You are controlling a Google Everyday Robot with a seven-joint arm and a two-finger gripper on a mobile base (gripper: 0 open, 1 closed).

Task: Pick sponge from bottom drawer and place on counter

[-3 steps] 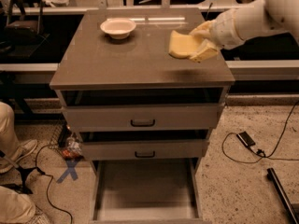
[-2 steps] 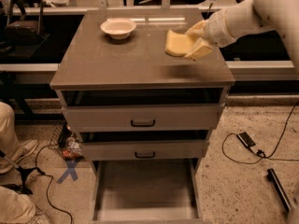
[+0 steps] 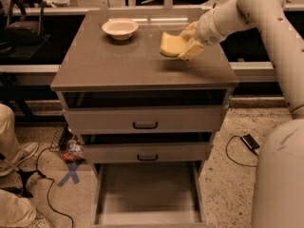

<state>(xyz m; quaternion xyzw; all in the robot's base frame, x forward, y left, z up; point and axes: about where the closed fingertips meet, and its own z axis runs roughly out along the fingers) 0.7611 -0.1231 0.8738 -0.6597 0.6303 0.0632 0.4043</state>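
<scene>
The sponge is a small, pale-yellow soft block, roughly rectangular. Its broad face is tilted up toward the camera and its near edge curves slightly. It is about as wide as the bowl but thicker and duller in tone. It sits over the right rear part of the counter, with the hand at its right end. The hand's cream-coloured fingers are opening around the sponge from that side. A soft shadow lies on the counter directly beneath the sponge, and the sponge appears to be just above the surface rather than resting flat on it. Whether its lowest corner touches the counter cannot be told.

The white arm reaches in from the upper right, across the counter's right edge, to the hand. The bowl, round and cream, stands upright on the rear left of the counter, well apart from the sponge.

Below the counter, two wider drawers, the upper drawer and the middle drawer, each carry a black handle and stand slightly pulled out. The bottom drawer is pulled far out toward the camera, showing a flat grey floor between thin side rails.
</scene>
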